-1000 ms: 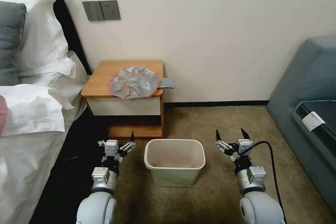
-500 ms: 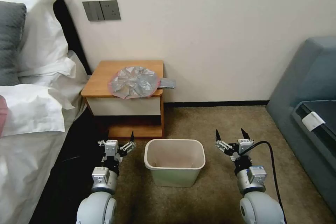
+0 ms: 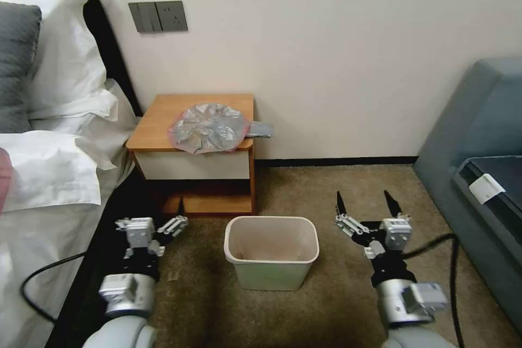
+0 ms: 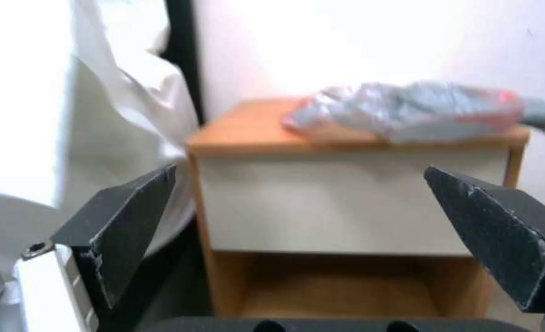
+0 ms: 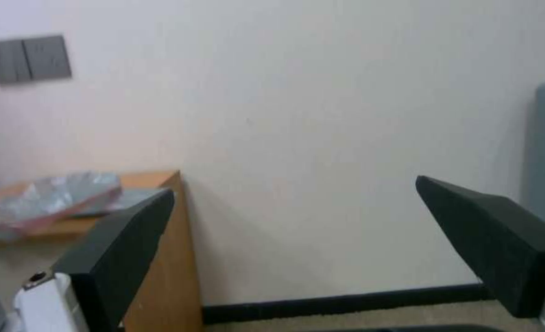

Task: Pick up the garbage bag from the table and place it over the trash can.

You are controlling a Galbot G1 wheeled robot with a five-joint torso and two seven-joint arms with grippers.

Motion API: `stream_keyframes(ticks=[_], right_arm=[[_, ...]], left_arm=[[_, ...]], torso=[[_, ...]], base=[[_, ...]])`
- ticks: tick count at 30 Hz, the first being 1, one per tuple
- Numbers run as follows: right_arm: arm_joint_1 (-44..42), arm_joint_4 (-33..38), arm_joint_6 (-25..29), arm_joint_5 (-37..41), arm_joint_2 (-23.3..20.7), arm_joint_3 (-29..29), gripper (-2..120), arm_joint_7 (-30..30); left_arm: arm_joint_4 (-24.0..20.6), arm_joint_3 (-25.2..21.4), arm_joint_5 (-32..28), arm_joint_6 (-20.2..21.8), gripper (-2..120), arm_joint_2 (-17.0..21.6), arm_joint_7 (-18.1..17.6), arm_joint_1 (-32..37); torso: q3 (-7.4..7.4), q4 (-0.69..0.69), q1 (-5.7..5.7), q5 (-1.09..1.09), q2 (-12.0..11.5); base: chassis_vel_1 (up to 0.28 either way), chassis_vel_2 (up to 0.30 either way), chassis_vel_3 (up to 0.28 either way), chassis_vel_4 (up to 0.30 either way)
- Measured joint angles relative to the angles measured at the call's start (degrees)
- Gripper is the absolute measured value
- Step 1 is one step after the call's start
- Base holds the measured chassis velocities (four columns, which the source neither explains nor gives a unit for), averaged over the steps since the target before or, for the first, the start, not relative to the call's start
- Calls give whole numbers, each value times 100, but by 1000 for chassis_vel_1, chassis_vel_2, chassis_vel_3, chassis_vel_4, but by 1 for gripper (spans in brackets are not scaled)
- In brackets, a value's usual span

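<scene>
Garbage bag work has yet to begin: nearest the robot, the left gripper (image 3: 163, 224) hangs high over the carpet (image 3: 326, 185) beside the bed (image 3: 38, 239), its black fingers spread wide with nothing between them, and its wrist view looks straight at the table's white drawer front. The right gripper (image 3: 365, 205) hovers on the other side at much the same height, jaws likewise parted and empty. Between the two arms, on the carpet, stands the trash can (image 3: 271, 277), cream-white, upright and unlined. Just behind it the table (image 3: 155, 122), a low wooden nightstand, sits against the wall next to the bed. The garbage bag (image 3: 209, 127) lies flattened on the nightstand's top toward its front right corner, a crinkled grey disc with a pink-red rim; a grey tail of it (image 3: 261, 129) sticks out past the right edge, and the front of the rim reaches the table's front edge. Farther right, well apart, is a grey-blue sofa (image 3: 478, 136). By its look the bag is thin film: very light, limp and slick, likely to slide or bunch if pushed. The better hold appears to be a pinch on the pink rim at the table's front edge, or on the overhanging tail, where a finger can get underneath.
</scene>
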Motion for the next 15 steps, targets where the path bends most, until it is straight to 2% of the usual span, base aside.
stream_keyframes(ticks=[3,7,15], right_arm=[[-45,35,-81,246,-76,-16,100,87],[-40,2,-144,399,-137,-20,100,117],[-15,-49,-201,590,-245,-37,100,168]], left_arm=[[-518,-189,-69,35,100,-73,-42,311],[-830,-382,-138,73,100,-147,-81,632],[-845,-454,-168,90,100,-175,-97,750]], torso=[[0,1,-1,4,0],[0,0,-1,4,0],[1,1,-1,3,0]], base=[[0,0,0,0],[0,0,0,0],[0,0,0,0]])
